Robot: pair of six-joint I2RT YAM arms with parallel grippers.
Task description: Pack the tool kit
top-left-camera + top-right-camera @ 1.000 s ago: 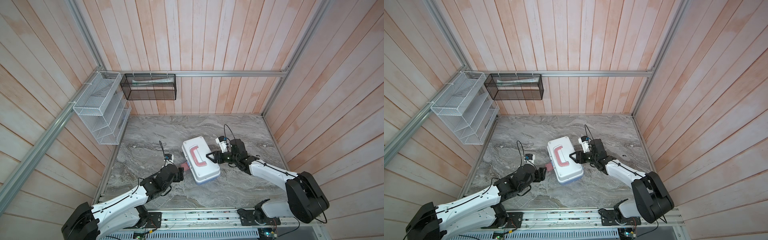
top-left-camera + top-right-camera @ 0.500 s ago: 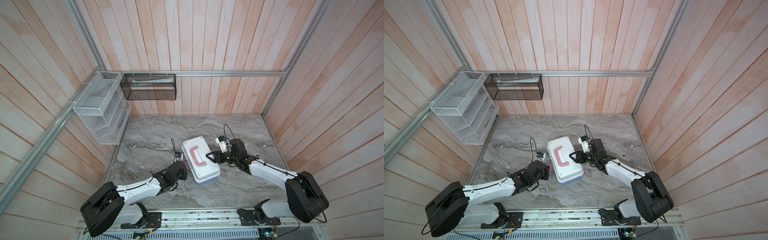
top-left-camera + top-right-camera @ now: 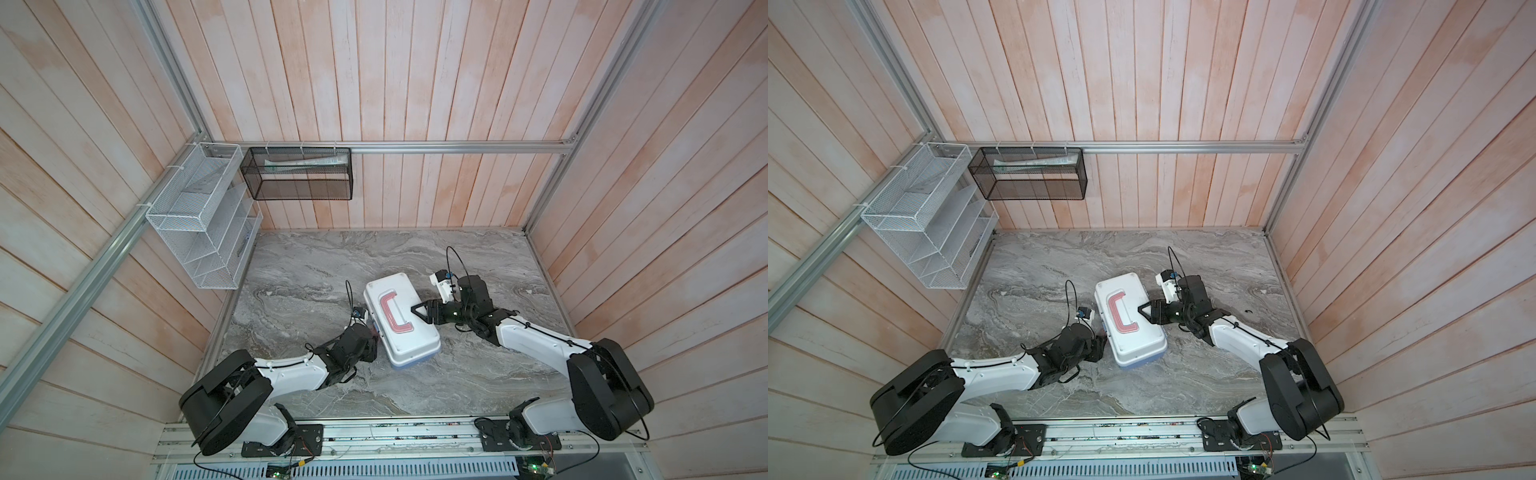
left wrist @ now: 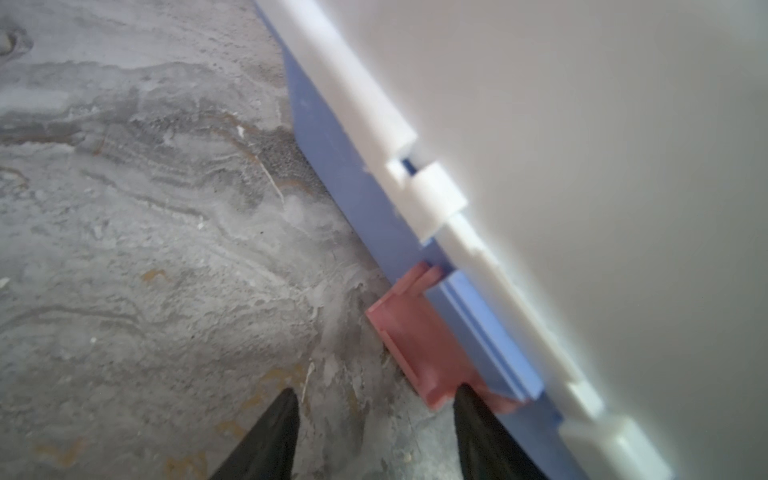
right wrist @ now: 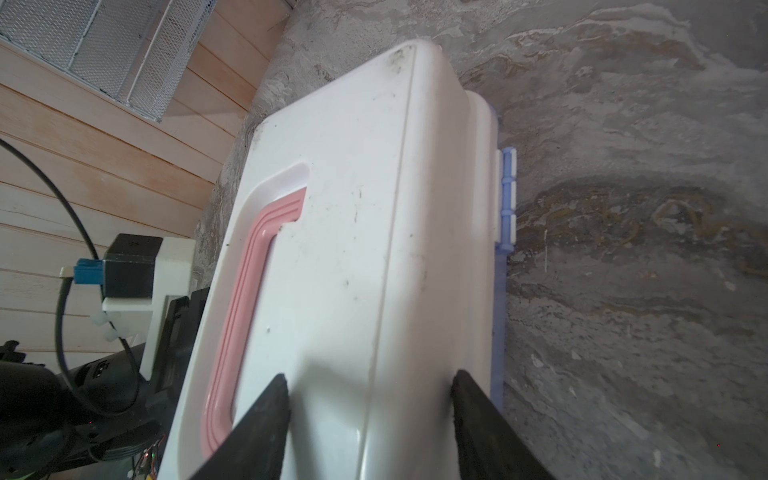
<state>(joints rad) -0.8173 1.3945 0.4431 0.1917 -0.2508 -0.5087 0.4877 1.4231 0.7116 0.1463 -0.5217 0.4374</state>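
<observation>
On the grey marbled counter [image 3: 316, 266], near its middle, the tool kit [image 3: 409, 345] lies slantwise between my two arms. Its white lid [image 5: 353, 249] is down over the blue base [image 4: 332, 149], and the pink handle [image 3: 387, 314] lies flat in its recess. My right gripper [image 5: 370, 374] has not stirred in the last second. It straddles the hinge-side edge of the lid with its jaws partly spread, one finger on the lid's top and the other down along the side. Whether they bite or only rest there I cannot tell. The change is on my left. A second ago that arm was already close by the pink latch [image 4: 419, 349], but held higher. Now my left gripper [image 4: 376, 390] is drawn right up to the latch side, jaws wide and holding nothing, with one fingertip [image 4: 478, 424] touching the latch's end. The latch juts out from the base over the counter, not folded up onto the lid's rim, so the box is closed but not fastened. I judge the packing itself to be done and only the fastening left. This approach puts me where I can tip the latch up and in while my right holds the lid down. The risk is that the box slides away under that push.
</observation>
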